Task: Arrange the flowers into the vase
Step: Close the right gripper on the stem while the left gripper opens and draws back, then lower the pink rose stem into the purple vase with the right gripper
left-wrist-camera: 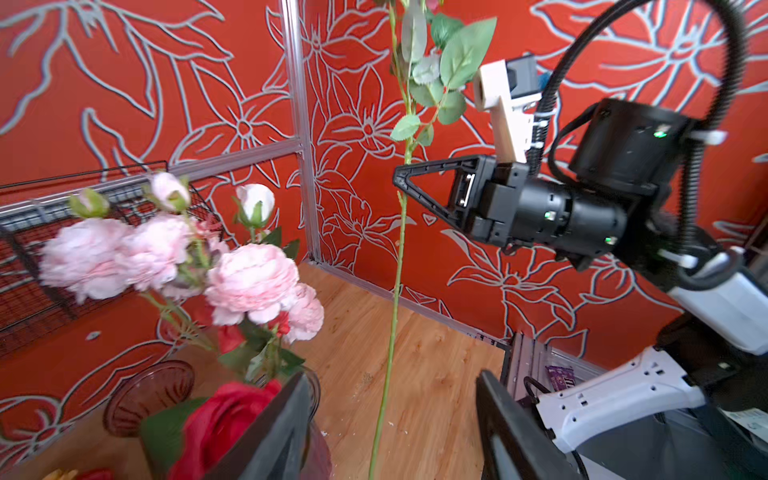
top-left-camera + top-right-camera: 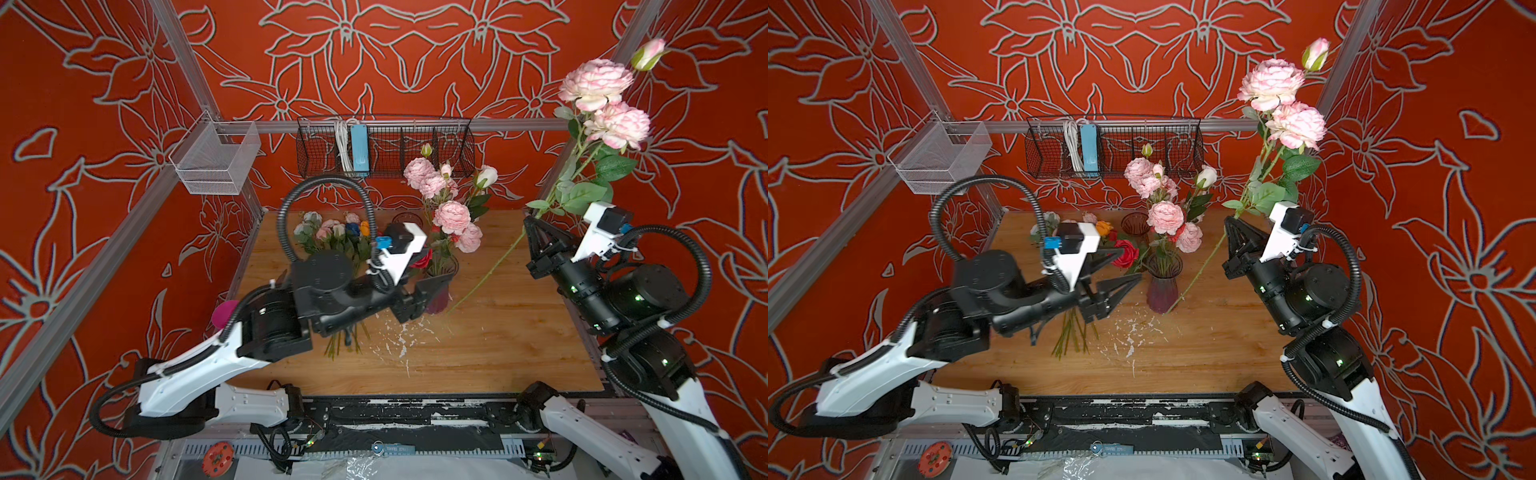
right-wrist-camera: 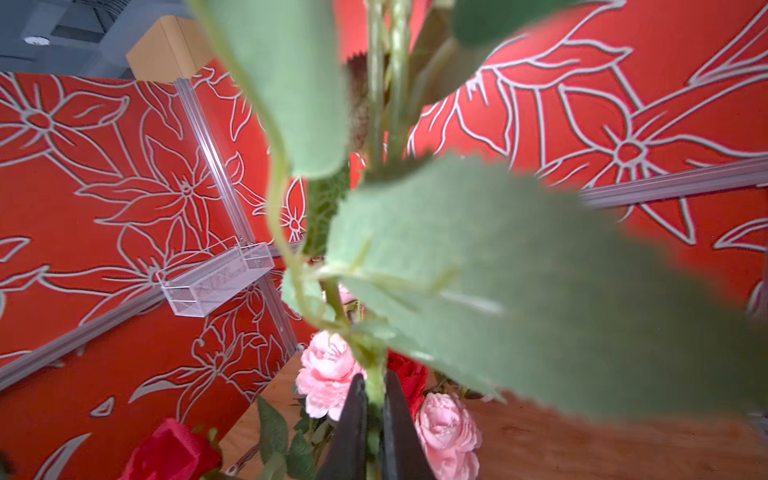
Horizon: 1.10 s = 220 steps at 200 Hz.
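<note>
Right pincer (image 1: 400, 181) tight on flower stem (image 1: 395, 282)

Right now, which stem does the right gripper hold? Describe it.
At the right edge of the wooden table, the right gripper pinches a long stem. Unlike the flowers in the vase, it slants outside, topped by two pale pink blooms and a bud.

We see lots of bare worktop (image 2: 1225, 357) at the front and on the right, so we can pass there. In the middle the full vase (image 2: 1160, 291) blocks us, and a long slanted stem (image 2: 1198, 272) closes the gap just beside it.
</note>
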### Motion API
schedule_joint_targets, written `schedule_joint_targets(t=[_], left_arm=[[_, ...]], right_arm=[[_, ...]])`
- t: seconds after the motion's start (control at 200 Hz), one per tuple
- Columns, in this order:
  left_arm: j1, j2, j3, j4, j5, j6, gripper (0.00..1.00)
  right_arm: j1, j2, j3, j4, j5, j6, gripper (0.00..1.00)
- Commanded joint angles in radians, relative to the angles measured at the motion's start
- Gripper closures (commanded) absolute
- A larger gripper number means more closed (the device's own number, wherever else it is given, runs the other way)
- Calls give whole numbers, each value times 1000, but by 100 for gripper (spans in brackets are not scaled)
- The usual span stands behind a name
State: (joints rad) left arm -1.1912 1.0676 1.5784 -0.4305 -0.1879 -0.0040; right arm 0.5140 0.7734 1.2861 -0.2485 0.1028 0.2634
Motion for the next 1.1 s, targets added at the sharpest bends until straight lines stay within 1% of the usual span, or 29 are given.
schedule_joint_targets(t=[0.0, 0.09, 0.195, 0.33, 0.415, 0.525, 0.67, 0.801, 0.956, 1.096], left_arm=[[-2, -97, -65, -67, -42, -27, 36], [-2, -203, -141, -51, -160, -36, 36], [-2, -289, -223, -51, -301, -71, 36], [-2, -358, -275, -115, -377, -105, 36], [-2, -395, -294, -124, -398, -114, 36], [-2, -437, -332, -86, -402, -107, 36], [-2, -446, -340, -89, -433, -100, 35], [-2, -443, -368, -76, -439, -109, 35], [-2, -437, -407, -58, -446, -134, 34], [-2, -409, -430, -45, -447, -144, 34]], right_arm=[[0, 66, 70, 50, 71, -83, 100], [0, 121, 108, 69, 67, -93, 100], [1, 179, 166, 71, 63, -107, 100], [1, 227, 225, 86, 88, -158, 100], [0, 255, 265, 82, 83, -180, 100], [1, 282, 280, 108, 83, -190, 100], [0, 322, 319, 125, 96, -214, 100], [0, 351, 306, 120, 90, -230, 100], [1, 339, 182, 152, 9, -222, 100], [1, 306, 61, 162, 20, -178, 99]])
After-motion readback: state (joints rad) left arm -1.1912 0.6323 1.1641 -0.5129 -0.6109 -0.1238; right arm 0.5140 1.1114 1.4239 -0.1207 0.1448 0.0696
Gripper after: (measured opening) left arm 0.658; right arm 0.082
